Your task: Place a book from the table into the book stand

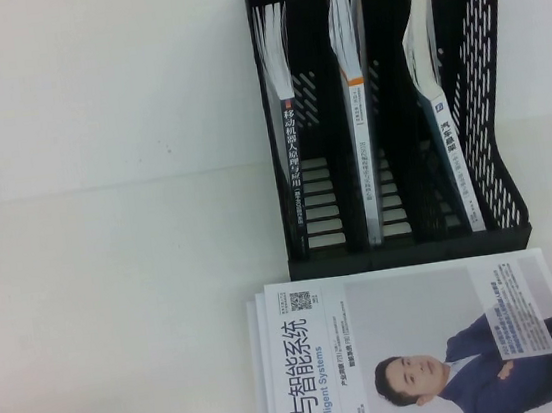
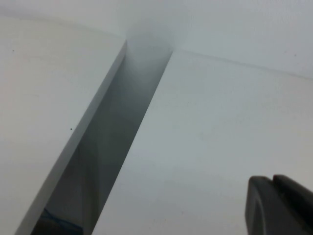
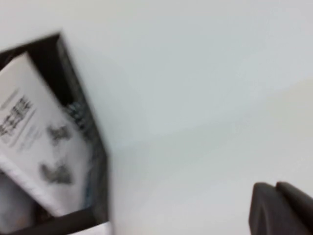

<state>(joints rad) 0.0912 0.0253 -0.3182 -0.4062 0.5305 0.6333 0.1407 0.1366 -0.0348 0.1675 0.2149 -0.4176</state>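
The black book stand (image 1: 494,109) stands at the back of the white table (image 1: 118,316). The book with the dark blue spine (image 1: 446,135) stands upright in its right slot. In the right wrist view its white cover with grey pictures (image 3: 39,147) shows inside the stand (image 3: 80,105). Neither gripper shows in the high view. My left gripper (image 2: 274,180) is shut and empty over bare white table (image 2: 220,137). My right gripper (image 3: 276,186) is shut and empty, off to the side of the stand.
A black-spined book (image 1: 291,164) fills the left slot and a white book (image 1: 355,106) the middle slot. A white book showing a man in a blue suit (image 1: 415,351) lies flat on others before the stand. A gap (image 2: 112,147) runs beside the table edge.
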